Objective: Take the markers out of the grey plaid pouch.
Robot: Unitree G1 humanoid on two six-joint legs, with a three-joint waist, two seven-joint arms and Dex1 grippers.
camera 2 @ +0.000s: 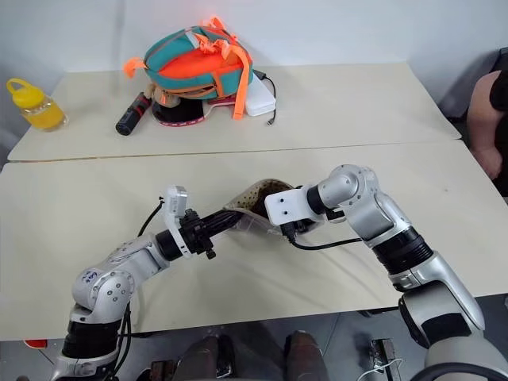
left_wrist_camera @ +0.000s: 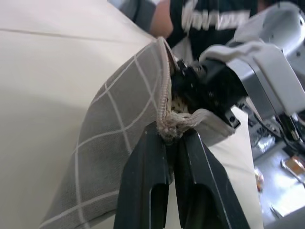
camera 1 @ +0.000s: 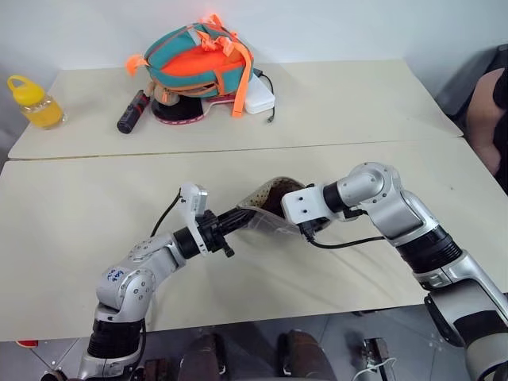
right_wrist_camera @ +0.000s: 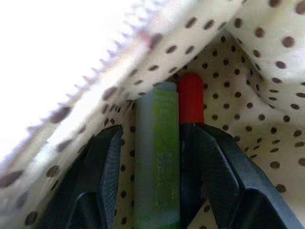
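Observation:
The grey plaid pouch (camera 1: 266, 208) hangs just above the near table, mouth open, its tan dotted lining showing. My left gripper (left_wrist_camera: 172, 133) is shut on the pouch's zip end and holds it up. My right gripper (right_wrist_camera: 157, 128) reaches down into the mouth, open. Its fingers straddle the two markers lying side by side inside. The light green marker (right_wrist_camera: 157, 152) has a small gap to one finger. The red marker (right_wrist_camera: 190, 102) sits against the other finger. From the head views the pouch hides the markers.
On the far table sit a teal-and-orange backpack (camera 1: 198, 59), a black-and-red cylinder (camera 1: 133, 111), a white box (camera 1: 260, 97) and a yellow bottle (camera 1: 33, 101). A person (camera 1: 486, 111) sits at the right edge. A seam divides the two tables.

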